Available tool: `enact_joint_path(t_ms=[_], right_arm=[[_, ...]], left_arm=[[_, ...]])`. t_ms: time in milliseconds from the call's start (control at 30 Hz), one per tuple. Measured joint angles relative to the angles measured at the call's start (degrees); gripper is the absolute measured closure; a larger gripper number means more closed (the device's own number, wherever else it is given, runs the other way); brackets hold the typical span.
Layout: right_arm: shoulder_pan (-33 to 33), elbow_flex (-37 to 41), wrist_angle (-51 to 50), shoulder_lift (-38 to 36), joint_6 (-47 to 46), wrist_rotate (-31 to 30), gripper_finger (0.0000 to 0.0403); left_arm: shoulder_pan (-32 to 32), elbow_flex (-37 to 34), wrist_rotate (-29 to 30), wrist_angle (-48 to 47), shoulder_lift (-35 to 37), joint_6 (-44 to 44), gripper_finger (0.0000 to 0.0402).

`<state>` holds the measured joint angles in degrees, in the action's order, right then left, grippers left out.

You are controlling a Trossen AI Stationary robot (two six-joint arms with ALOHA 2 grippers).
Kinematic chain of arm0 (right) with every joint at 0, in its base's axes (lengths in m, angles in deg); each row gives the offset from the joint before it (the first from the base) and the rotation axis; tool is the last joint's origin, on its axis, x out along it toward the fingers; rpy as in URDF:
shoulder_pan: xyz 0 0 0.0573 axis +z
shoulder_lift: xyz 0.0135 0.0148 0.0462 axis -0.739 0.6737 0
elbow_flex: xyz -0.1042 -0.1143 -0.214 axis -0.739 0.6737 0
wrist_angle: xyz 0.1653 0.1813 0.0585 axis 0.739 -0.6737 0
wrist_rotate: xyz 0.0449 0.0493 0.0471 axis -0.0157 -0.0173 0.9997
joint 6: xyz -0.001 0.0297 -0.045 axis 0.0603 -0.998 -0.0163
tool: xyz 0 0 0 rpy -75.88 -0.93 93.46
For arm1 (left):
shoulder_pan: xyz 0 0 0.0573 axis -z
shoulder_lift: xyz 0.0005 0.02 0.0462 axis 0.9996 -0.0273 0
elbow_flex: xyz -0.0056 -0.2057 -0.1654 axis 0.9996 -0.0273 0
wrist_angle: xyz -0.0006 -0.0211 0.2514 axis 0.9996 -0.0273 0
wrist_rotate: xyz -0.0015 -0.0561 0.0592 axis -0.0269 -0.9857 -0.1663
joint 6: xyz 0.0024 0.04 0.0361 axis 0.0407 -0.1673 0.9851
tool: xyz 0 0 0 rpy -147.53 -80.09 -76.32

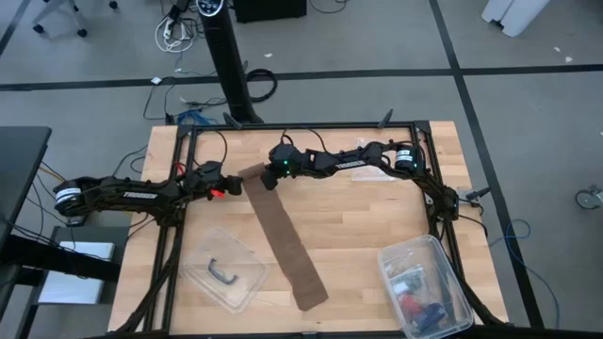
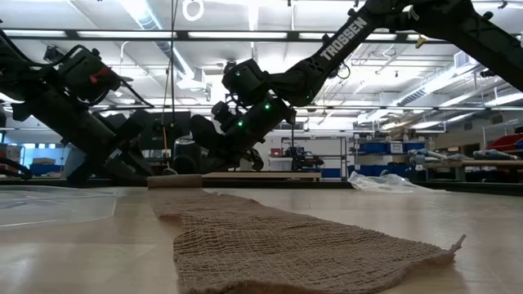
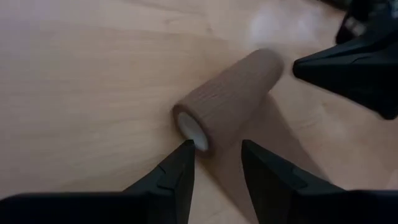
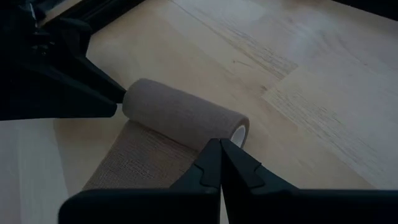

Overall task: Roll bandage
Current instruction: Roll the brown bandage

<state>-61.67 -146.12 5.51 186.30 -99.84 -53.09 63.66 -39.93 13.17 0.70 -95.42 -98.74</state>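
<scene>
Most of the bandage (image 1: 287,247) lies unrolled as a flat brown strip running diagonally down the desk (image 1: 358,226), its loose end nearest the front edge between the clear plastic tub (image 1: 226,273) and a second clear bin (image 1: 426,287). Farther back, the strip ends in a small rolled cylinder (image 3: 227,102) with a pale core. It looks soft, light and open-weave, so it may slip or loosen; the roll's two ends seem the best places to press. The left end effector (image 3: 214,158) sits at one end of the roll, fingers apart, gripping nothing. The right end effector (image 4: 221,163) is fully closed and empty, tips against the opposite end.
</scene>
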Motion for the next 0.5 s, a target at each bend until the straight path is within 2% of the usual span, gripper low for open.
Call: enact_joint_path(t_ms=[500], right_arm=[[0.0, 0.0, 0.9, 0.0, 0.6, 0.5, 0.0403]], left_arm=[[0.0, 0.0, 0.7, 2.3, -0.7, -3.0, 0.0265]])
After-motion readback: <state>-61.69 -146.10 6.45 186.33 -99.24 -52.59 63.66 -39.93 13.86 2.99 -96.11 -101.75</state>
